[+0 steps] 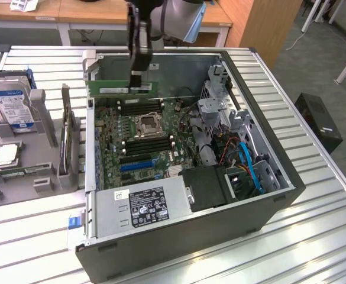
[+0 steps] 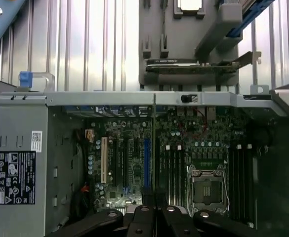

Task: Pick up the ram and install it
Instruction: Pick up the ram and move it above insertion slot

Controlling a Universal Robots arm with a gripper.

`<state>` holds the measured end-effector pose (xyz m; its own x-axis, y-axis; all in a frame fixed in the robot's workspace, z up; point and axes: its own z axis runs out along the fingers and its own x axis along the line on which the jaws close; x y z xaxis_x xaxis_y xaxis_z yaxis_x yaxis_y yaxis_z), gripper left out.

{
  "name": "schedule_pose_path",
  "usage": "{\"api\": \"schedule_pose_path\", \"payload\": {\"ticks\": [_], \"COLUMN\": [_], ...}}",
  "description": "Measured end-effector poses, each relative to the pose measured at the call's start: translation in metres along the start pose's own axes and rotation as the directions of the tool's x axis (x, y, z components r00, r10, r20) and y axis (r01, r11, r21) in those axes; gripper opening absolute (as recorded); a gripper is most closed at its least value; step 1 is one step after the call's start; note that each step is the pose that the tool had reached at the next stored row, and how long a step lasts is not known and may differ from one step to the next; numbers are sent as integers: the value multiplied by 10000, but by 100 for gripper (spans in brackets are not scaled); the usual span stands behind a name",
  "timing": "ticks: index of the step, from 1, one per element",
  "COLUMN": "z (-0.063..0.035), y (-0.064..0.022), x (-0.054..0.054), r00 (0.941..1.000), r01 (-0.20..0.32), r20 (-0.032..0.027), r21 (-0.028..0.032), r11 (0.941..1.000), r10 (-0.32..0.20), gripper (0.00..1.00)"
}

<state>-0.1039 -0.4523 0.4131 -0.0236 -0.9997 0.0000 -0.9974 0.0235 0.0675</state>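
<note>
Pointing straight down over motherboard (image 1: 109, 137), hand (image 1: 139, 78) pinching ram (image 1: 110, 89) level

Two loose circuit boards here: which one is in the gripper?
The ram, the narrow green stick clamped in the gripper over the open case. The wider expansion card stands on edge in the grey holder beside the case.

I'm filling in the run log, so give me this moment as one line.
gripper: shut on ram | ram: held level above open computer case | install: not done
</note>
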Motion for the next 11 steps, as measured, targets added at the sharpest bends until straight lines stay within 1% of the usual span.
{"api": "schedule_pose_path", "payload": {"ticks": [4, 5, 9, 10, 11], "z": [-12, -14, -14, -14, -14], "y": [-179, -207, -209, -208, -207], "x": [-4, -5, -5, -5, -5], "r00": [10000, 10000, 10000, 10000, 10000], "r01": [-1, 0, 0, -1, 0], "r20": [-1, -2, -1, 3, 11], "r21": [-42, -46, -47, -41, -22], "r11": [10000, 10000, 10000, 10000, 10000], "r10": [1, 0, 0, 1, 0], "gripper": [12, 12, 12, 12, 12]}}
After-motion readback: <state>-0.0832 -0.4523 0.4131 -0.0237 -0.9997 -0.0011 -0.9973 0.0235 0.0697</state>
